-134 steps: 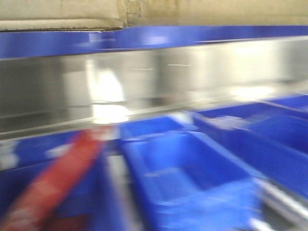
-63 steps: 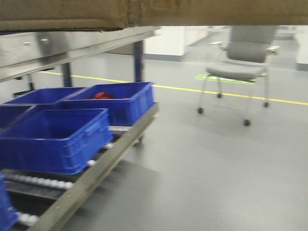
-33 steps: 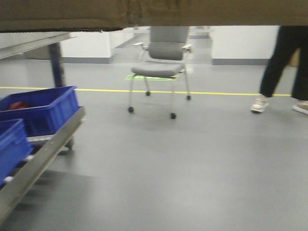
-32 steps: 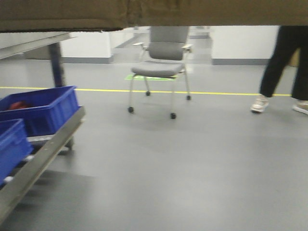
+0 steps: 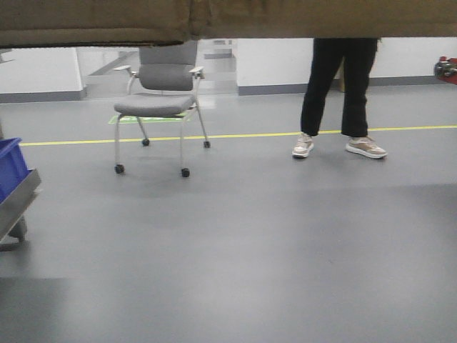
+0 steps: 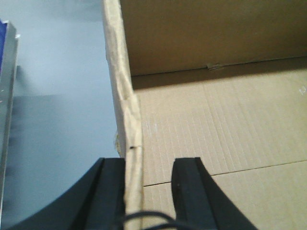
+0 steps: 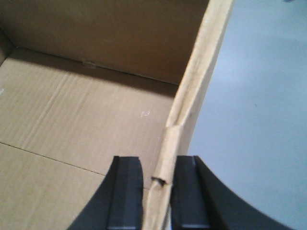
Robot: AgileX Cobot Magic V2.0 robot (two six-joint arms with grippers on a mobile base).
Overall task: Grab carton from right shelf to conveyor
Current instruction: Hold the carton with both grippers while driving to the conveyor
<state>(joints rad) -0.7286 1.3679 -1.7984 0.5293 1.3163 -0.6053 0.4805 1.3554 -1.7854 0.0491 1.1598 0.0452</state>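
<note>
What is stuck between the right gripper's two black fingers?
A creased side wall of the carton, pinched by the fingers of the right gripper, in the right wrist view.

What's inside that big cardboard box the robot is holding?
Both wrist views show the carton open, with only bare cardboard floor and inner walls; nothing lies on the visible part. Some floor is outside both views or hidden under the fingers.

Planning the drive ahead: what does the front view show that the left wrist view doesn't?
Front only: a chair, a person and a yellow line. Left wrist only: the left end effector straddling the carton wall, and the carton's bare inside. Both: the carton and the grey floor.
</note>
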